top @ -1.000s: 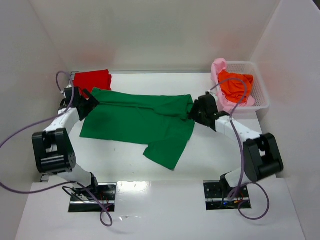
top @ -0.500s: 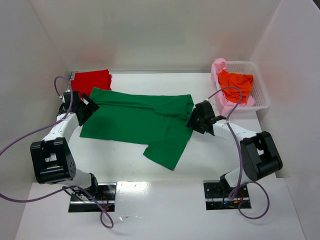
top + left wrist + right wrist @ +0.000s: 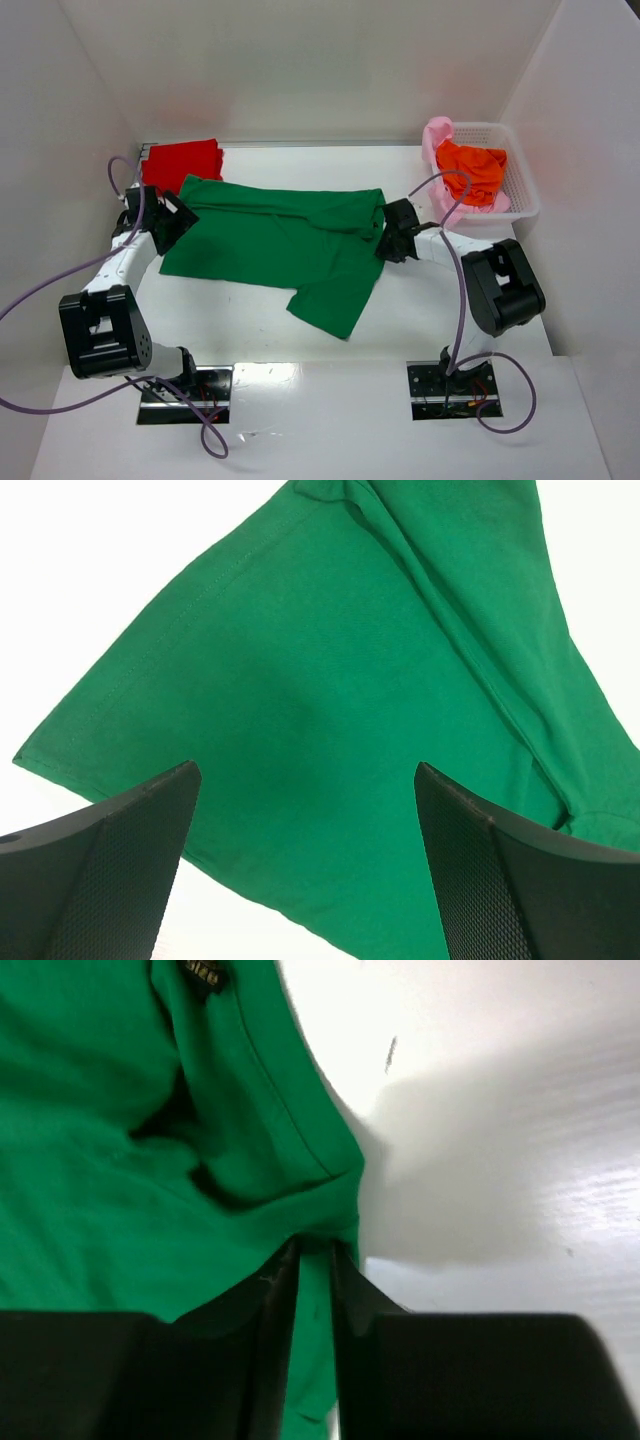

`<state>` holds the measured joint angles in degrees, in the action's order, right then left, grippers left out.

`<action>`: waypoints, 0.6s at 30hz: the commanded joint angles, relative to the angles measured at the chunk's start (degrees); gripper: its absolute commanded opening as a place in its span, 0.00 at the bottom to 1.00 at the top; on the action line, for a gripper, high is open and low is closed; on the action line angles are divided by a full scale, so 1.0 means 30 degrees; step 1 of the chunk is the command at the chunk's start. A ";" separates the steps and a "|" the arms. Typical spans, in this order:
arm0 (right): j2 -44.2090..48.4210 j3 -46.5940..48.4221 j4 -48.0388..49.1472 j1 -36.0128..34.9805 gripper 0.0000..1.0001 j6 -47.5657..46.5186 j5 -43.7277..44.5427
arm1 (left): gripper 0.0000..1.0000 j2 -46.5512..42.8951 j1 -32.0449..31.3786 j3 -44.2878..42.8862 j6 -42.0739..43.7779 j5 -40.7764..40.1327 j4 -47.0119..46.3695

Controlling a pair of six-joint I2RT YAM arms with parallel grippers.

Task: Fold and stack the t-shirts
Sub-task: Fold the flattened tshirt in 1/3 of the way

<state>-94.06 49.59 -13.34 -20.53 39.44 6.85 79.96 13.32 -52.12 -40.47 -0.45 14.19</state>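
Flat on the white table (image 3: 430, 300): dark green soft cloth t-shirt (image 3: 290, 245). The right gripper (image 3: 315, 1252) has just narrowed, pinching the shirt's right edge. The left gripper (image 3: 305, 780) stays wide open over the left hem, holding nothing. The fold is probably beginning.

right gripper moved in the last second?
Yes: the right gripper lowered to the table, now pinching the green t-shirt at its edge.

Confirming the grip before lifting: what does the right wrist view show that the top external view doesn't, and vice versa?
Right wrist only: close view of the right gripper pinching the dark green cloth t-shirt at its edge. Top only: folded red cloth t-shirt, orange cloth t-shirt and pale pink cloth t-shirt in white plastic mesh basket, left gripper. Both: right gripper, that shirt, white table.
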 commanded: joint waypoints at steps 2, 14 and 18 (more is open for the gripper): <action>-0.1081 0.1637 -0.0269 -0.0157 0.16 -0.0081 0.0973 | 0.95 -0.0463 0.0100 -0.0817 0.0511 0.0326 0.0015; -0.0920 0.2554 -0.1910 0.1622 0.00 -0.0490 0.3667 | 0.95 -0.0639 0.0100 -0.0980 0.0863 0.0150 0.0571; -0.0262 0.2308 -0.1910 0.3229 0.00 -0.1026 0.3752 | 0.95 -0.0542 0.0100 -0.0909 0.0863 0.0422 0.0571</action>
<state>-97.42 55.24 -18.03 -14.58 38.03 14.47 79.70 13.32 -53.15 -39.00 -0.10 15.76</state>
